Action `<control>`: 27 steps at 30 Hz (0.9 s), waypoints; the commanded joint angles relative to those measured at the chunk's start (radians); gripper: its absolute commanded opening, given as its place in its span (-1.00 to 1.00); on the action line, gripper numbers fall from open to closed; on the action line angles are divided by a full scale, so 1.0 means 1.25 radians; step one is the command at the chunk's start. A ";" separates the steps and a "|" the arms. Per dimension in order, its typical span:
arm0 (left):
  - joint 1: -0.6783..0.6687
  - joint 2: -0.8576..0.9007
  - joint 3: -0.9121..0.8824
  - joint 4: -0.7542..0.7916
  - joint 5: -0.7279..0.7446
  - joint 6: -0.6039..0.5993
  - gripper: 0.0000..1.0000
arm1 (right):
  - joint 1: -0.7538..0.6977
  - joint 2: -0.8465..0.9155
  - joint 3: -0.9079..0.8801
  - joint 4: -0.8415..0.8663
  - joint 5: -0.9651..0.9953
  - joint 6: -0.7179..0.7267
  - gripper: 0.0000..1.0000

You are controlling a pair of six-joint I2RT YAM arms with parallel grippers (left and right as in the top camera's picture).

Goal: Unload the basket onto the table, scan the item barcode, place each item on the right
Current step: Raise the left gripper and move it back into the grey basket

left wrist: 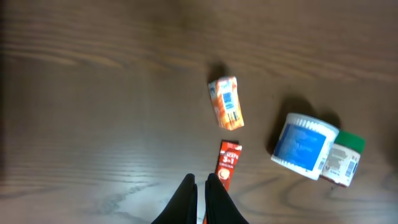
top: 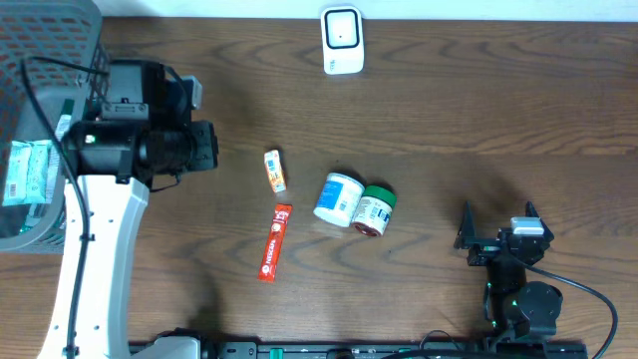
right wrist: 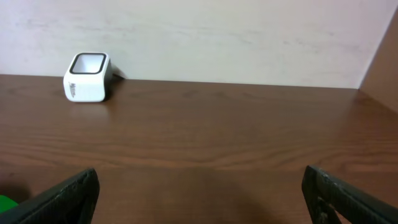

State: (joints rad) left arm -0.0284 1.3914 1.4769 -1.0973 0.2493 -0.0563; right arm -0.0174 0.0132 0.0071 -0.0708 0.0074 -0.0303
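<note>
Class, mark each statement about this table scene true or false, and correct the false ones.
1. The left gripper has its jaws shut on nothing. True.
2. The right gripper holds the scanner. False: its jaws stand open and empty, and the scanner sits apart at the table's far edge.
3. The white tub and the green-lidded jar lie side by side. True.
4. The red sachet lies in the basket. False: it lies on the table, near the orange packet.
</note>
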 commanded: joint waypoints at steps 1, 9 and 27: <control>-0.001 -0.013 0.060 -0.005 -0.027 -0.014 -0.86 | 0.011 0.000 -0.001 -0.003 0.002 -0.003 0.98; 0.058 -0.013 0.204 -0.021 -0.027 -0.020 -0.85 | 0.011 0.000 -0.001 -0.003 0.002 -0.003 0.99; 0.262 -0.012 0.290 0.193 -0.028 -0.025 -0.86 | 0.011 0.000 -0.001 -0.003 0.002 -0.003 0.99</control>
State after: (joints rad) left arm 0.2707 1.3838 1.8248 -0.8913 0.2279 -0.0792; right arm -0.0174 0.0132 0.0071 -0.0708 0.0074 -0.0307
